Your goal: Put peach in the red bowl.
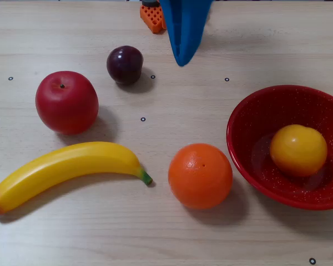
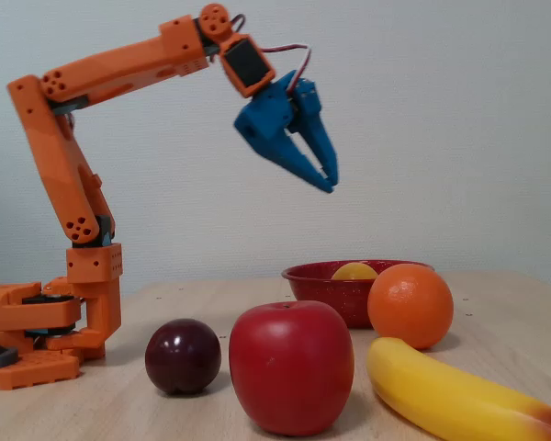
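Peach sitting in red bowl, gripper clear

Peach [image 1: 298,149] is lying inside the red bowl [image 1: 255,119], well below and off to one side of the gripper [image 2: 329,180]. Gripper is hanging high over the table, blue fingers pressing together at the tips, gripping nothing. Orange [image 1: 200,175] is sitting just beside the bowl rim.

In the fixed view from above, a glossy red apple [image 1: 66,102] sits at the left, with a small dark purple plum [image 1: 125,65] farther back to its right. A long yellow banana [image 1: 64,172] lies nearer, and a dimpled round orange [image 1: 200,175] rests just right of the banana's green tip, all on the pale wooden table [image 1: 172,238].
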